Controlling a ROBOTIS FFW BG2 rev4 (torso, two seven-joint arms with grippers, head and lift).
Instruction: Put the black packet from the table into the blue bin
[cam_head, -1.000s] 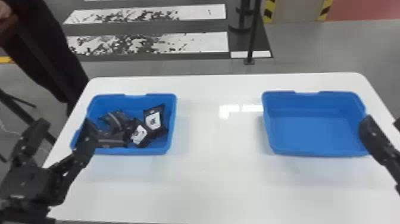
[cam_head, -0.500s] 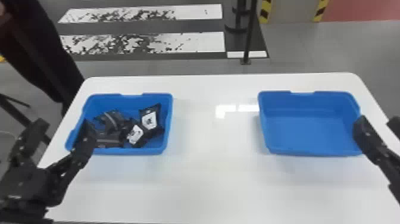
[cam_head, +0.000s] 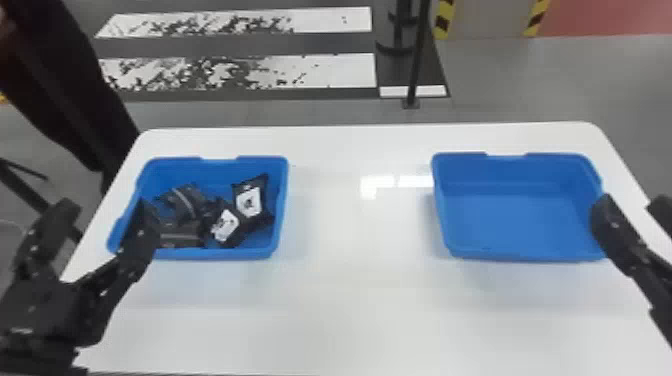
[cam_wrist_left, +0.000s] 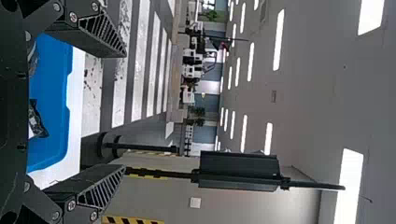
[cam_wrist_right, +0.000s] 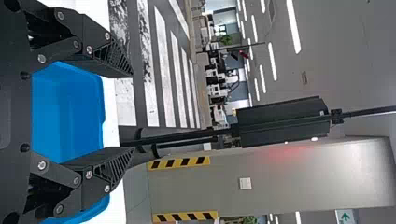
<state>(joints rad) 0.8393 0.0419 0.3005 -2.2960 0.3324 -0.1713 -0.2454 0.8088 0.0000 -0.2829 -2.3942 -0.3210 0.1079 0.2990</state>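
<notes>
Black plastic packets (cam_head: 249, 201) lie in left blue plastic bin (cam_head: 215, 254) | left gripper (cam_head: 105, 207), right gripper (cam_head: 634, 202): fingers wide apart, unladen

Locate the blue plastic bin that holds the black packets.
In the head view, the blue bin stands on the left of the white table, black packets inside, one finger of the left gripper overlapping its near left corner.

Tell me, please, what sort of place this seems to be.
Probably an indoor test area or lab in a large hall: white crosswalk-like floor stripes, yellow-and-black hazard tape and rows of ceiling lights suggest it.
</notes>
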